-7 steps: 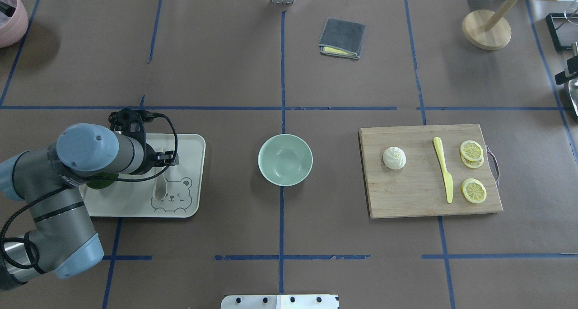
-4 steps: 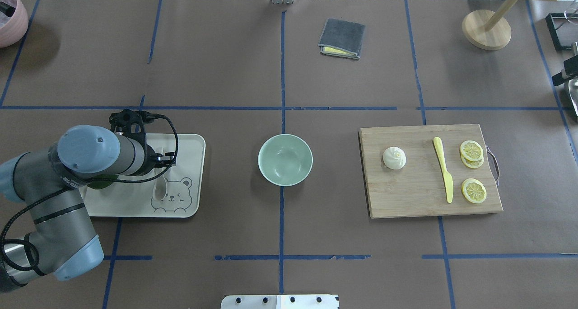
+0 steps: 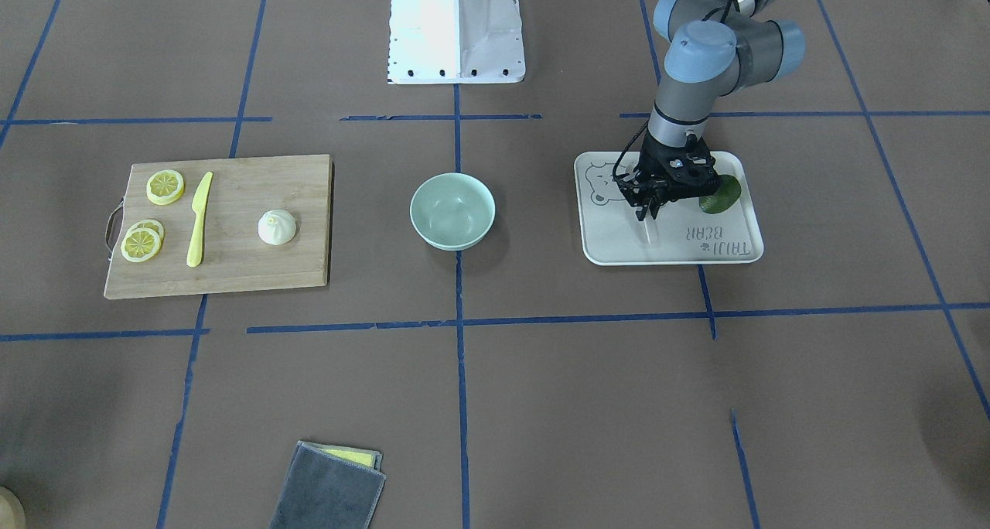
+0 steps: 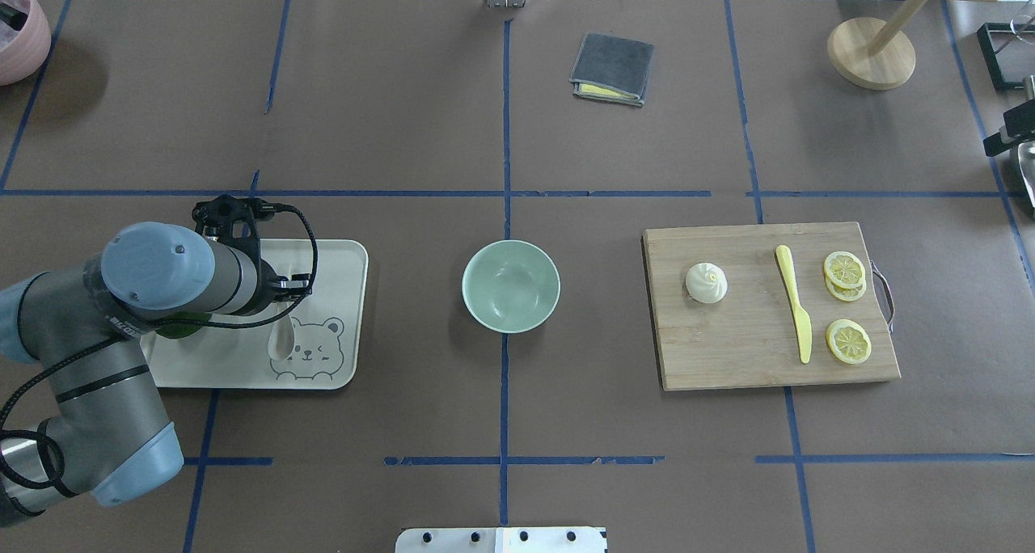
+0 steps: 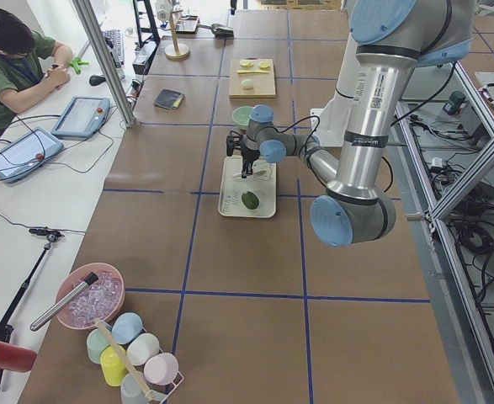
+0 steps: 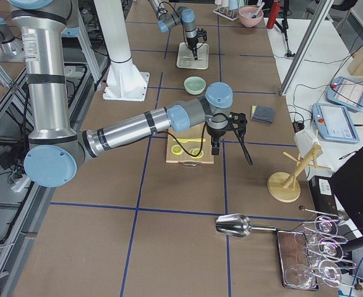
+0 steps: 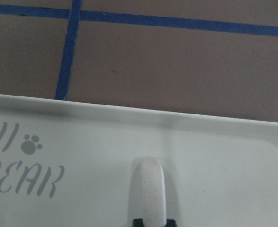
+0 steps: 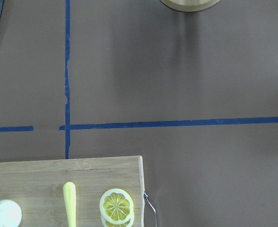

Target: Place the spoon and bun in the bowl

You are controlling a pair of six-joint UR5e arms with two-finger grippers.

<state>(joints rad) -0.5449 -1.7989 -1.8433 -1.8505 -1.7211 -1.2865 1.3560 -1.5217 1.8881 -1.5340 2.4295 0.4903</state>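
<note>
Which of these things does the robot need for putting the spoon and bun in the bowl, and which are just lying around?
Needed for the job:
spoon, bun, bowl

Just lying about:
bear tray, lime, cutting board, yellow knife, lemon slices, grey cloth, wooden stand

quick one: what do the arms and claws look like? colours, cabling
Both the left arm and right arm are silver-grey tubes with pale blue joint caps. Both the left claw and right claw are black; a black cable loops at each wrist.
</note>
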